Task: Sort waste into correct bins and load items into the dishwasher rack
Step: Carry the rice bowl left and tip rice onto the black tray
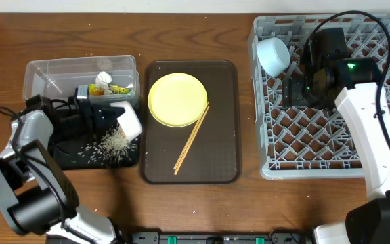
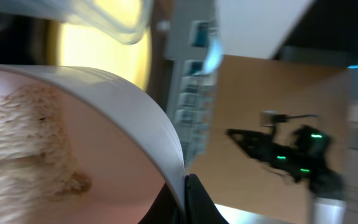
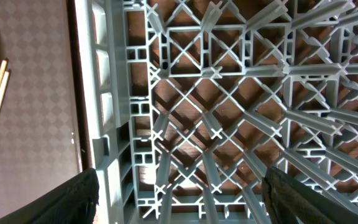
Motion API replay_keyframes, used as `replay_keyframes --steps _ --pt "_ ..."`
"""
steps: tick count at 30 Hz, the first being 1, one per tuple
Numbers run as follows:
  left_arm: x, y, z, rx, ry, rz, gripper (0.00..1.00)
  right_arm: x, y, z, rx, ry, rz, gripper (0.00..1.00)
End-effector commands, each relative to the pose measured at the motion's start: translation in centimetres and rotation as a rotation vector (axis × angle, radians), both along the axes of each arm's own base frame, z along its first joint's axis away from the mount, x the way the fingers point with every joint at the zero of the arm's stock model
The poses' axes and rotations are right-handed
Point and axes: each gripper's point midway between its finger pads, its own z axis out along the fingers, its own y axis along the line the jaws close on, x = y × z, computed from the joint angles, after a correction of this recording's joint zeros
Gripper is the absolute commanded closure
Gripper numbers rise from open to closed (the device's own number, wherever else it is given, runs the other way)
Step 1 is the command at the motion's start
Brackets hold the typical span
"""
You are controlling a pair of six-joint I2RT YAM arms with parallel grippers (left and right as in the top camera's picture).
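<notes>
Our left end effector (image 1: 114,119) clamps one white bowl (image 1: 131,124), tipped over rice (image 1: 114,143) on the black tray (image 1: 70,157). Our right end effector (image 1: 293,91) hangs wide open, empty, above the rack (image 1: 296,139), which holds one pale bowl (image 1: 274,55). One plate (image 1: 177,99) and two chopsticks (image 1: 191,139) lie between.

Overhead, right wrist — both over rack (image 1: 279,146) (image 3: 216,124)

Plate (image 1: 177,99) and chopsticks (image 1: 191,139) lie on the serving tray (image 1: 223,163), box (image 1: 51,76) left of it, rack (image 1: 303,168) right

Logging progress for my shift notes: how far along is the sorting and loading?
Done: wrapper and scrap in the clear box; light blue bowl in the rack. In hand: left gripper tips a white bowl, spilling rice onto the black tray. Remaining: yellow plate and chopsticks.
</notes>
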Motion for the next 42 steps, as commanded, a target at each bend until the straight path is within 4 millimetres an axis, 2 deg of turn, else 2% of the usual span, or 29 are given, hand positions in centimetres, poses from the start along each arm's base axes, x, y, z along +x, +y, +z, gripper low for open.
replay_keyframes --steps 1,22,31,35,37,38,40,42 --pt "0.4 0.1 2.2 -0.152 -0.083 0.029 0.94 -0.1 -0.1 0.6 0.002 -0.013 0.005 0.18" --pt "0.3 1.4 2.1 -0.156 -0.065 0.072 0.94 -0.1 -0.1 0.6 0.002 -0.014 0.005 0.18" --pt "-0.2 2.2 -0.4 -0.043 0.034 0.076 0.94 -0.1 -0.1 0.6 0.002 -0.013 0.005 0.18" --pt "-0.2 3.0 -0.1 -0.073 0.054 0.11 0.94 -0.1 -0.1 0.5 0.002 -0.013 0.005 0.18" --pt "0.2 3.1 2.0 -0.162 -0.036 0.125 0.94 -0.1 -0.1 0.5 0.002 -0.013 0.005 0.18" --pt "0.2 3.0 2.4 -0.172 -0.052 0.125 0.94 -0.1 -0.1 0.5 0.002 -0.013 0.005 0.18" --pt "0.2 3.1 2.5 -0.152 -0.083 0.121 0.94 -0.2 -0.1 0.5 0.002 -0.01 0.005 0.18" --pt "0.2 3.1 1.4 -0.095 -0.068 0.11 0.93 -0.2 -0.1 0.5 0.002 -0.009 0.005 0.18"
